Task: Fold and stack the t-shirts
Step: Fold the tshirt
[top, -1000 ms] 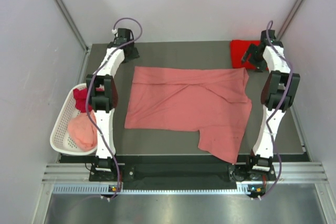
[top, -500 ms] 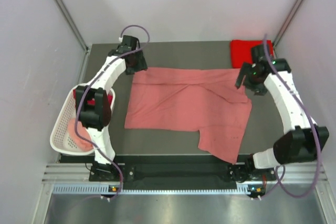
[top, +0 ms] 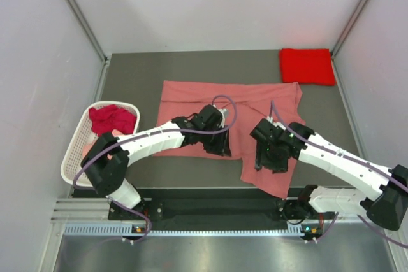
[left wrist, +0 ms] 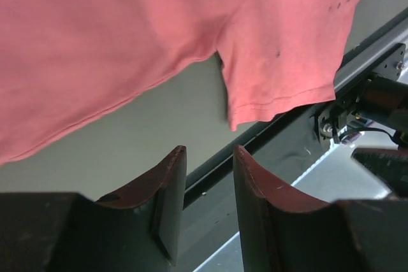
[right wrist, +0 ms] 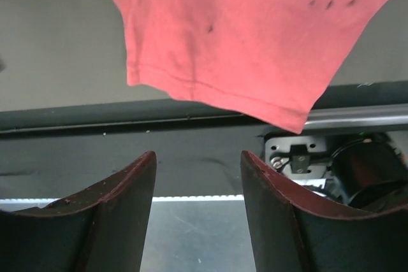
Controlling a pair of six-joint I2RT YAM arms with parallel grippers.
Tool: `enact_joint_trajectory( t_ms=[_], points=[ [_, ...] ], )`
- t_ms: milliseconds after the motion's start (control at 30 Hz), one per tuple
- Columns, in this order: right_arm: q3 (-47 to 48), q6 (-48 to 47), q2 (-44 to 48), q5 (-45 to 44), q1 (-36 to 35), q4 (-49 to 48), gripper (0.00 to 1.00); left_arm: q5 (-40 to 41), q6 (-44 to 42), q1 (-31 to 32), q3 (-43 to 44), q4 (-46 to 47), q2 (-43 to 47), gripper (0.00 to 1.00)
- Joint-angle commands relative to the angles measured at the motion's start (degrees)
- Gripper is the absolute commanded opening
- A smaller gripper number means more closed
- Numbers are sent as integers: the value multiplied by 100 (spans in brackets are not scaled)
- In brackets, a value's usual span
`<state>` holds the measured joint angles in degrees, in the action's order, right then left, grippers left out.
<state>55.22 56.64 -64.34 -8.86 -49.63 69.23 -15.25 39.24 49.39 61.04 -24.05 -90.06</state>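
A salmon pink t-shirt lies spread on the dark table, one flap reaching toward the near edge. A bright red t-shirt lies folded at the back right corner. My left gripper hovers over the pink shirt's near hem, open and empty. My right gripper hovers over the near flap, open and empty. In the left wrist view the gripper is above bare table beside the shirt. In the right wrist view the gripper is past the flap's hem.
A white slotted basket stands on the table's near left corner. It holds a dark crimson shirt and a pale pink one, partly behind my left arm. The table's near edge and a metal rail lie just beyond the flap.
Both arms have swung from the far corners of the table to the near middle. They now hover over the salmon pink shirt's near edge. The shirts have not moved.
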Motion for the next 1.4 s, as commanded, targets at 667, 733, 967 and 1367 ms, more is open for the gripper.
enact_joint_trajectory(
  t_ms=[667,733,967,1367],
  points=[
    [-433,840,1520,-256,208,222,56,-128,1569,1293,198,1245,-1716,38],
    [-468,848,1538,-256,208,231,56,-180,1621,1319,216,1350,-1813,37],
    [-723,928,1618,-2,190,-110,55,231,1297,1284,602,835,-1796,0],
    [-758,330,142,51,164,-920,55,831,505,309,1411,14,-1708,0]
  ],
)
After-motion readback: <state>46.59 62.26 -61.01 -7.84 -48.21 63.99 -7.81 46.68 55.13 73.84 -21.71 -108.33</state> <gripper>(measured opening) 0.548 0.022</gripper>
